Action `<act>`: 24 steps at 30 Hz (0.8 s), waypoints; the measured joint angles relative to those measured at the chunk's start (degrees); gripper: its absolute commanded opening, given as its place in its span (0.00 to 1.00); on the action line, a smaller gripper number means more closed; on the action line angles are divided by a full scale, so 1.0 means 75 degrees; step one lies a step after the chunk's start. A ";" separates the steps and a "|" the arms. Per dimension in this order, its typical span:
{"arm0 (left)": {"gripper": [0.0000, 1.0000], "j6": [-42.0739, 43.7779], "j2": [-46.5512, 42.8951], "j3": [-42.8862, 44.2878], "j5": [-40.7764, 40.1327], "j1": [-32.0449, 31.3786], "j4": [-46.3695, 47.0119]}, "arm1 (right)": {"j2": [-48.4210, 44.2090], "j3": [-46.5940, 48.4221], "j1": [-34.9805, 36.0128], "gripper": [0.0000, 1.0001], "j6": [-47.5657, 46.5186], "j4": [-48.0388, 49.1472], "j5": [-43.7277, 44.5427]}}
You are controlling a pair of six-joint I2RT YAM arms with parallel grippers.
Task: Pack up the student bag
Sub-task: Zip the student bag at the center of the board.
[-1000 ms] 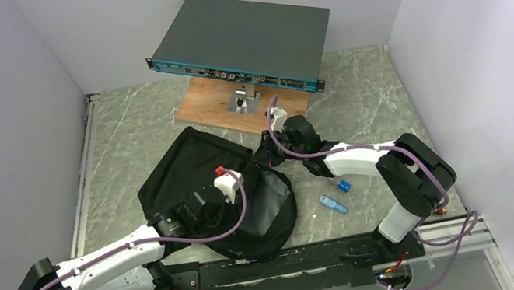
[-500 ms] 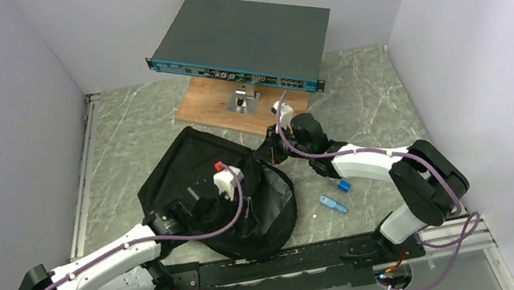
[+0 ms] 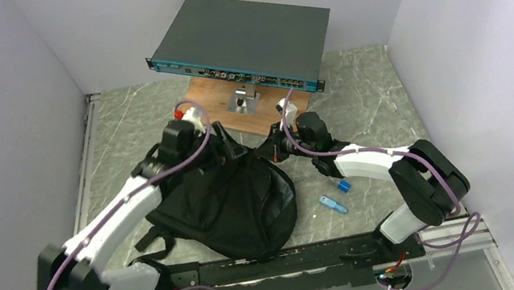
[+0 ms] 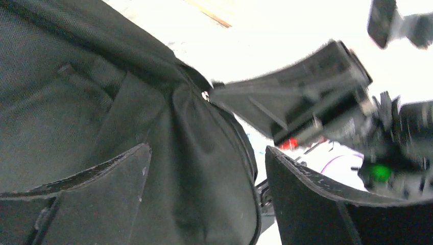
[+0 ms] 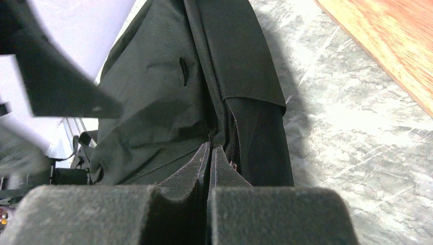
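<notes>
The student bag (image 3: 236, 204), a black soft backpack, lies in the middle of the table with a strap (image 3: 150, 242) trailing at its near left. My left gripper (image 3: 213, 149) hovers at the bag's far left edge. In the left wrist view it (image 4: 208, 149) stands open, with bag fabric (image 4: 194, 194) showing between the wide-apart fingers. My right gripper (image 3: 277, 146) is at the bag's far right edge. In the right wrist view it (image 5: 210, 147) is shut, tips pressed together right at the bag's zipper (image 5: 232, 135). Nothing shows between them.
A dark grey rack device with a teal front (image 3: 240, 37) stands raised at the back over a wooden board (image 3: 208, 106) with a small metal bracket (image 3: 240, 100). Two small blue items (image 3: 333, 205) (image 3: 343, 186) lie right of the bag. Walls close in left, right and back.
My left arm swung from over the bag's middle to its far left edge and its jaws opened. The bag's spread-out flap has bunched up. My right gripper closed and shifted slightly farther back.
</notes>
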 measured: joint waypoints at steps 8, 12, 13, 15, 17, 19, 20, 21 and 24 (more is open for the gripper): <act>0.74 -0.1489 0.3209 0.2186 0.0000 0.0224 -0.1524 | -0.0169 -0.0265 0.0000 0.00 -0.0160 0.0189 -0.0082; 0.77 -0.2174 0.4092 0.3019 -0.0195 0.0224 -0.2495 | -0.0221 -0.0280 0.0041 0.00 -0.0452 0.0184 -0.0099; 0.78 -0.2381 0.4199 0.3101 -0.0256 0.0230 -0.2626 | -0.0283 -0.0294 0.0064 0.00 -0.0542 0.0169 -0.0073; 0.78 -0.2690 0.4319 0.3165 -0.0391 0.0239 -0.2824 | -0.0510 -0.0376 0.0122 0.00 -0.0781 0.0117 -0.0006; 0.75 -0.2879 0.4514 0.3296 -0.0478 0.0286 -0.3034 | -0.0778 -0.0437 0.0163 0.00 -0.1084 0.0000 -0.0006; 0.74 -0.2943 0.4843 0.3573 -0.0484 0.0335 -0.3255 | -0.0880 -0.0437 0.0189 0.00 -0.1343 -0.0055 -0.0020; 0.70 -0.2949 0.5004 0.3701 -0.0484 0.0356 -0.3316 | -0.0898 -0.0437 0.0213 0.00 -0.1466 -0.0096 -0.0029; 0.58 -0.2990 0.5190 0.3861 -0.0490 0.0382 -0.3418 | -0.0898 -0.0437 0.0230 0.00 -0.1577 -0.0131 -0.0047; 0.24 -0.3110 0.5517 0.4095 -0.0627 0.0434 -0.3596 | -0.0901 -0.0437 0.0321 0.00 -0.1824 -0.0236 -0.0073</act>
